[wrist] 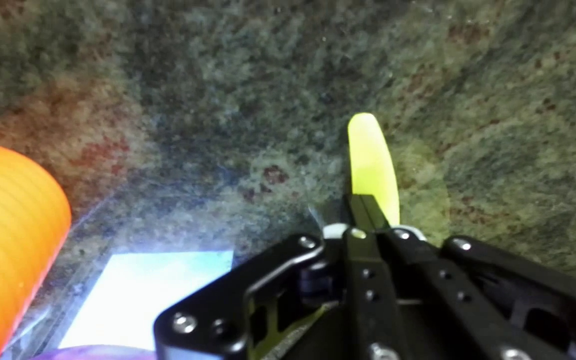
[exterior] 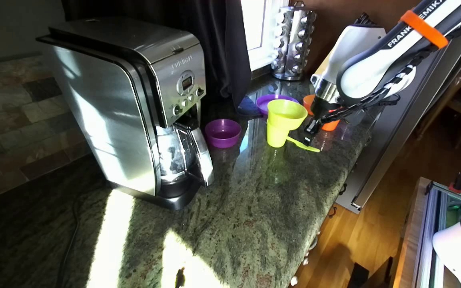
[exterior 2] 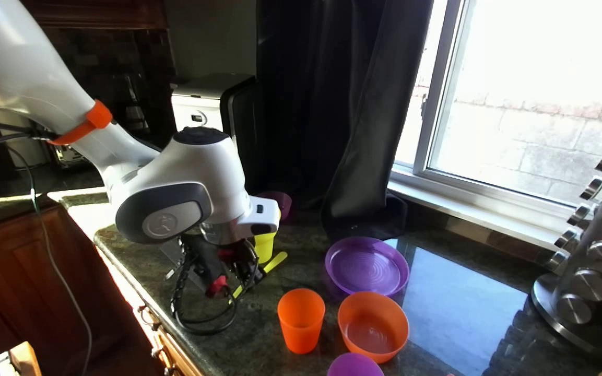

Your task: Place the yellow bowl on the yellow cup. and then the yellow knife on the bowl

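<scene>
The yellow bowl (exterior: pixel 288 111) rests upright on the yellow cup (exterior: pixel 277 135) on the counter. In an exterior view the arm hides most of the bowl, and only part of the cup (exterior 2: pixel 264 246) shows. The yellow knife (exterior: pixel 312 149) lies beside the cup, on or just above the counter; it also shows in an exterior view (exterior 2: pixel 276 261) and the wrist view (wrist: pixel 371 155). My gripper (exterior: pixel 307 141) points down at the knife's middle. In the wrist view the fingertips (wrist: pixel 368 202) are together over the knife. I cannot tell whether they pinch it.
A purple bowl (exterior: pixel 223 134) stands between the coffee maker (exterior: pixel 174 92) and the yellow cup. A purple dish (exterior 2: pixel 367 266), an orange cup (exterior 2: pixel 301 321), an orange bowl (exterior 2: pixel 373 329) and another purple item (exterior 2: pixel 355 366) stand nearby. A spice rack (exterior: pixel 292 44) stands by the window.
</scene>
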Controlling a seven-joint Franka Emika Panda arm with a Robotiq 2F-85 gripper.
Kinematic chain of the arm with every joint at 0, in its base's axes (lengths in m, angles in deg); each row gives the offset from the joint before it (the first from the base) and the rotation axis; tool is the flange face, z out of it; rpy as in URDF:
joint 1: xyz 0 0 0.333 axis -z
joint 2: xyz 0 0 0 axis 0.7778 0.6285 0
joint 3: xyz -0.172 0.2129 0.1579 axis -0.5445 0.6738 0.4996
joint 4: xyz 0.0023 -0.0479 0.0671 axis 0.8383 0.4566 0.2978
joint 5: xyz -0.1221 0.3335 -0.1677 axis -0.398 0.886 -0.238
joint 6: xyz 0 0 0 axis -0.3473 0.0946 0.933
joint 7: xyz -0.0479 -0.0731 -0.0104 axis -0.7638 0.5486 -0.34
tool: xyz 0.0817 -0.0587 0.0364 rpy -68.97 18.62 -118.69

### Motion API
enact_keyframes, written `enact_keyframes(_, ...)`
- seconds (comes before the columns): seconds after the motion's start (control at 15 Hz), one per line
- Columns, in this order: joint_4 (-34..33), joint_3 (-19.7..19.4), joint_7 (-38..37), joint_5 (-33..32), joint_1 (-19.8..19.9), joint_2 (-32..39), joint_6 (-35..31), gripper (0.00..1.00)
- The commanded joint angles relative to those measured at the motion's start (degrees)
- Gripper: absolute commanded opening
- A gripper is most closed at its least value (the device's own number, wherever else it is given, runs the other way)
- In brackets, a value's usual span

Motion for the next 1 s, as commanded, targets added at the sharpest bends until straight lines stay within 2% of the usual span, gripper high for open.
enact_keyframes(0.0,-0.76,0.76,-7.51,-7.71,2.72,0.14,8.53,0.00)
enact_keyframes(0.4,-2.52,1.26,-12.15,-10.43,2.95,-1.59,22.77,0.00)
enact_keyframes(0.6,-1.22,1.53,-13.16,-10.01,2.83,-3.89,22.85,0.00)
enact_keyframes(0.67,-0.73,1.61,-12.57,-9.44,2.70,-4.65,22.05,0.25)
enact_keyframes(0.8,0.18,1.86,-11.88,-9.26,2.56,-6.02,20.75,0.33)
enact_keyframes(0.93,0.53,2.08,-11.50,-9.28,2.57,-6.97,19.70,0.48)
